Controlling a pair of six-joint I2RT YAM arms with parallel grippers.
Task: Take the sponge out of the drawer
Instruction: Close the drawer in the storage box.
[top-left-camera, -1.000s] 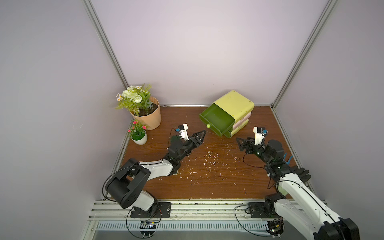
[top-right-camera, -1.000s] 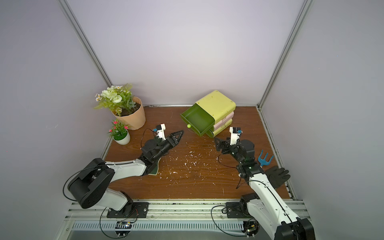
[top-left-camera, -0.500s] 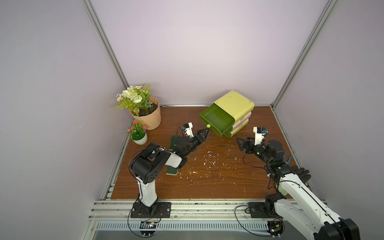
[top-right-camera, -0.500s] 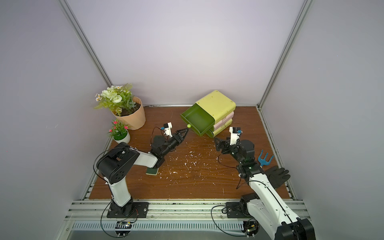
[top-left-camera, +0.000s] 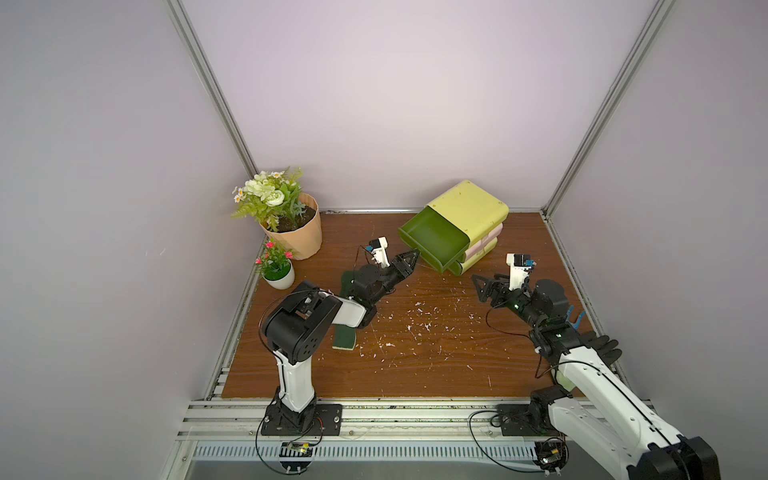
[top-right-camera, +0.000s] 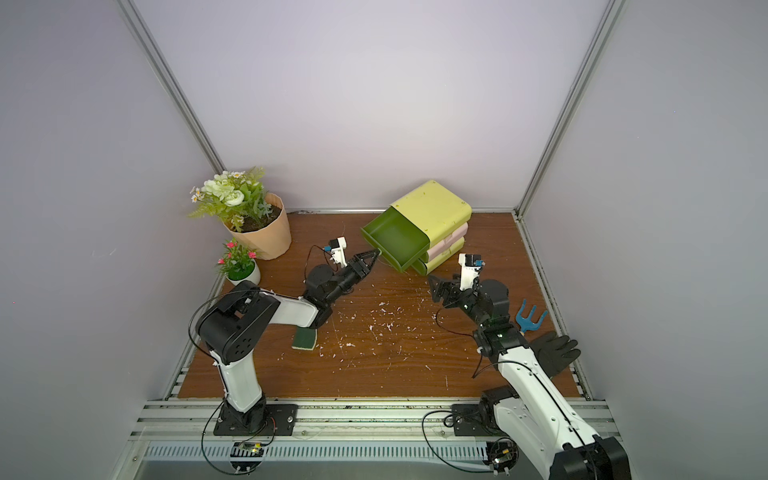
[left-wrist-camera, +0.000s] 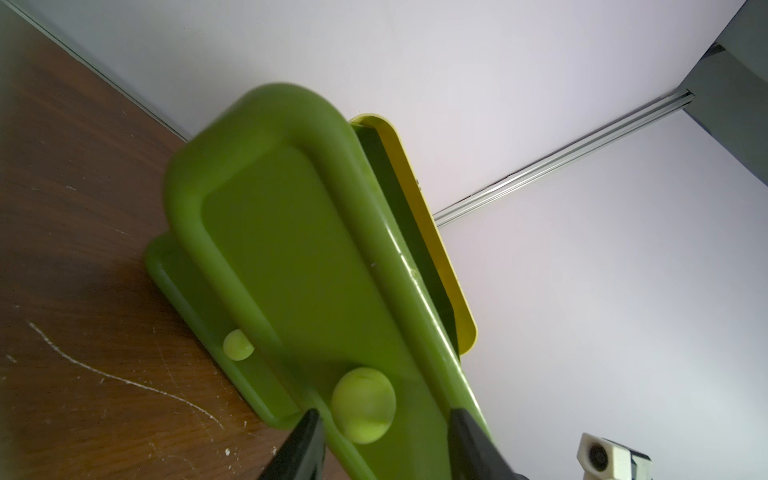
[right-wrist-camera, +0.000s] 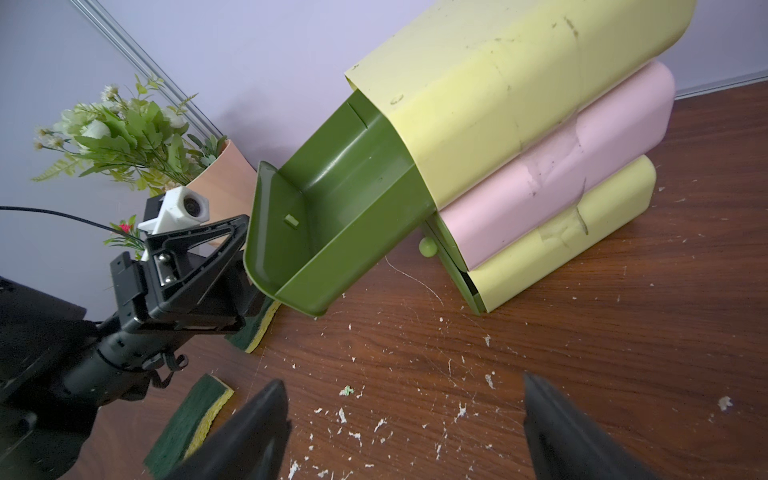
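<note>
Top views both show the green drawer (top-left-camera: 432, 240) of the stacked drawer unit (top-left-camera: 471, 203) pulled out toward the left, and its inside looks bare. One sponge (top-left-camera: 344, 338) lies flat on the table (top-left-camera: 415, 370), near and left of the unit, partly under my left forearm. A second sponge (top-left-camera: 347, 277) lies farther back, beneath my left wrist. So I judge the taking-out done, though I cannot tell which of the two was the drawer's. My left gripper (top-left-camera: 412, 256) reaches up to the drawer's front, and my right gripper (top-left-camera: 480, 287) hangs over the table to the right, well apart from the unit. Left wrist view fills with the drawer front, where my fingers (left-wrist-camera: 305, 444) stand on either side of the round knob (left-wrist-camera: 363, 405). There is a gap on each side of the knob, so the jaws are apart and nothing is clamped. Right wrist view confirms the drawer's floor is bare, both sponges are down on the wood, and the right jaws are spread wide and empty. What is left, I judge, is at most tidying, perhaps pushing the drawer shut by that knob.
</note>
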